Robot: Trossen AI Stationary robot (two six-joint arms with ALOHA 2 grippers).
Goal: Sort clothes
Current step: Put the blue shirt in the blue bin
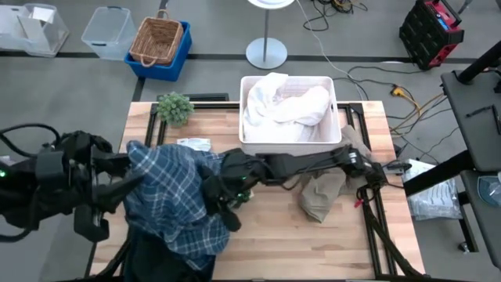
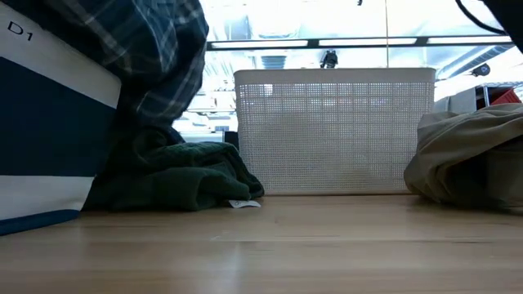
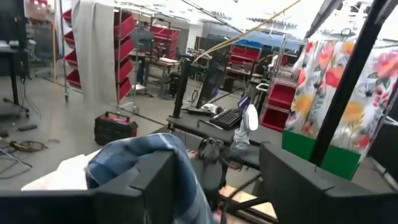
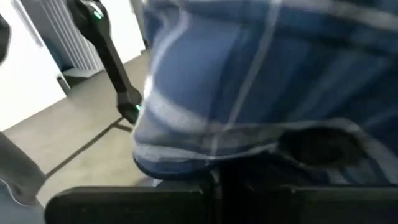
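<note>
Plaid shirt (image 1: 168,196) beside the white bin (image 1: 291,139), pinched by the right gripper (image 1: 221,192); left gripper (image 1: 117,184) fingers spread; "D1" readable nearby.

Blue-and-white plaid shirt (image 1: 174,200), dark green garment (image 2: 181,175), khaki cloth (image 1: 322,196), white laundry (image 1: 283,106) sitting in white bin (image 1: 291,144).

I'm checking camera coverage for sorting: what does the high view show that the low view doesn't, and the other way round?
Only the high view shows the white clothes heaped inside the bin, the small plant, and the right pincer at the plaid shirt.
Only the low view shows the dark green garment lying on the table under the plaid shirt.
Both show the plaid shirt, the bin and the tan garment.
</note>
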